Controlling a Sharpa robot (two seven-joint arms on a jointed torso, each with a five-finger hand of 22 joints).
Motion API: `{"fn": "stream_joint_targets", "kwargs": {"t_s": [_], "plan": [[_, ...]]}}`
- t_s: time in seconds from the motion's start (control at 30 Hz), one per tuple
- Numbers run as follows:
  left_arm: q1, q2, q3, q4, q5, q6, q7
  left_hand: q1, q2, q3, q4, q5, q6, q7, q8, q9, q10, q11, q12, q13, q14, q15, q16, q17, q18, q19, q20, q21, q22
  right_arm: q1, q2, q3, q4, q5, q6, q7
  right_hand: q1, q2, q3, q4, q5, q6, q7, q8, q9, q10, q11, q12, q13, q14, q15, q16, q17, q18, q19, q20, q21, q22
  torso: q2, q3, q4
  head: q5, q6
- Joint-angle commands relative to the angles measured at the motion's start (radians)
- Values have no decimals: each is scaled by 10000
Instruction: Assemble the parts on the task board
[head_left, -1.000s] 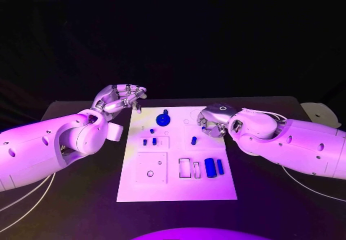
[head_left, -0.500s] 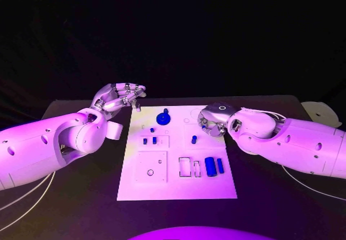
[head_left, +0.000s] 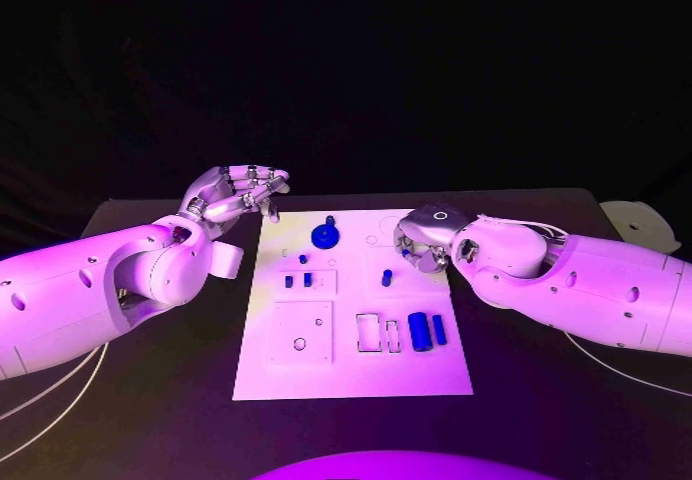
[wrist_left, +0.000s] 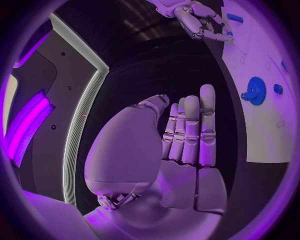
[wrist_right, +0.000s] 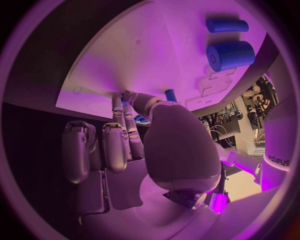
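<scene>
A black table (head_left: 548, 420) occupies the lower half of the frame, with thin white cables (head_left: 51, 400) trailing across its lower left and right corners.

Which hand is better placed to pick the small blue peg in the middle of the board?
Right, probably. The right hand hangs over the task board right beside the small blue peg. The left hand is off the board's far left corner, holding nothing.

Dim purple light, dark surroundings, fisheye bending at edges.
</scene>
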Motion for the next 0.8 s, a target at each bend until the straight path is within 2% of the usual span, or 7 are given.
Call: {"fn": "stream_joint_targets", "kwargs": {"t_s": [0.03, 0.23, 0.47, 0.63, 0.8], "plan": [[2, 4, 6, 14, 65, 73, -73, 98, 9, 90, -18, 36, -46, 67, -33, -20, -105, 33, 41, 16, -92, -6, -85, -30, 55, -24, -23, -52, -16, -147, -56, -109, -45, -393, 493, -377, 64, 192, 105, -153, 66, 80, 14, 16, 14, 351, -254, -63, 22, 432, -89, 53, 6, -119, 346, -71, 125, 2015, 3, -5, 4, -26, -7], [2, 4, 6, 13, 65, 86, -121, 108, 9, 118, -33, 37, -57, 78, -37, -23, -126, 43, 50, 19, -117, 2, -102, -42, 54, -37, -18, -66, -22, -163, -129, -108, 96, -434, -457, -367, 67, 235, 234, -248, 96, 106, 14, 19, 22, 425, -255, -88, 33, 428, -95, 41, -28, -158, 426, -80, 301, 2097, 4, 6, 7, -15, -19], [1, -1, 6, -2, 65, 102, -161, 100, 9, 133, -34, 36, -67, 88, -41, -25, -144, 52, 54, 21, -134, 9, -114, -49, 53, -46, -13, -76, -27, -169, -244, -93, 265, -412, -1509, -367, -134, 169, 215, -259, -69, 158, 13, 42, 47, 482, -264, -144, 44, 427, -95, 26, -76, -180, 472, -78, 399, 2147, 1, -9, 2, -15, -20], [1, -4, 6, -27, 65, 127, -189, 89, 5, 142, -32, 35, -76, 96, -44, -28, -161, 60, 56, 22, -147, 15, -123, -56, 52, -53, -9, -85, -31, -157, -357, -57, 407, -311, -1924, -369, -269, 155, 162, -245, -268, 188, -9, 66, 76, 520, -282, -192, 53, 431, -105, 29, -81, -184, 482, -80, 420, 2162, -3, -4, 0, -12, -7], [1, -15, 6, -60, 65, 156, -219, 82, -2, 152, -34, 34, -88, 102, -49, -31, -181, 67, 59, 24, -162, 22, -134, -63, 51, -62, -4, -96, -36, -99, -588, -2, 691, -82, -2108, -350, -404, 141, 70, -207, -472, 205, -40, 89, 109, 548, -301, -250, 59, 435, -119, 35, -78, -184, 480, -86, 417, 2167, 0, -14, 0, -13, -5]]}}
